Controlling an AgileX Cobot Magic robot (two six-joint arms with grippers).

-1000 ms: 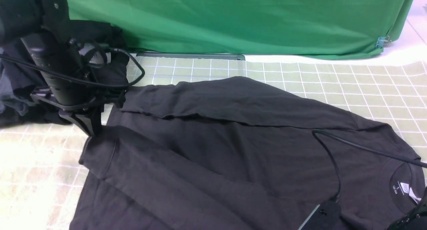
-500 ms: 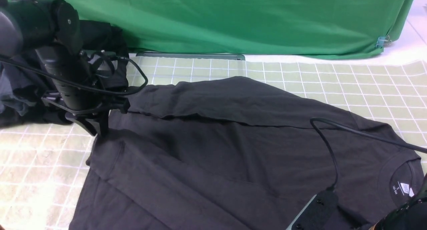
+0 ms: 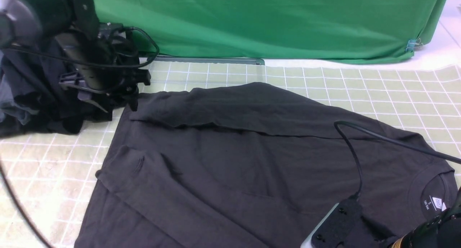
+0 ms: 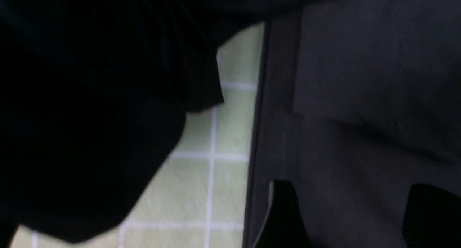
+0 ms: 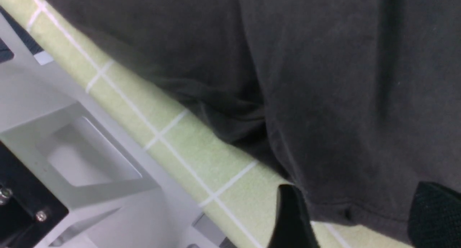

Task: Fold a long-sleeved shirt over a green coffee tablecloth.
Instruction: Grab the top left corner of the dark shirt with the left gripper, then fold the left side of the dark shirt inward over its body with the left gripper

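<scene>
Charcoal shirt [image 5: 342, 79] over gridded green tablecloth [image 5: 201, 150] — hand [image 5: 360, 217] above hem, spread wide

black left arm [image 3: 82, 59]: upper left of frame, slanting down-right | black left gripper [image 4: 356, 219]: jaws wide apart | dark right arm [image 3: 430, 235]: lower right corner, low | black right gripper [image 5: 363, 222]: jaws apart

Bright, even light from overhead fills the front view. Glare bleaches the green coffee tablecloth [image 3: 360, 93] almost white toward its near left corner. The long-sleeved shirt [image 3: 234, 161] shows only soft, shallow fold shadows. The left arm [image 3: 83, 61] is smeared with blur. The left wrist view is dim and soft, half of it an unfocused black mass, possibly cloth near the lens. The right wrist view is brighter and fairly sharp.
</scene>
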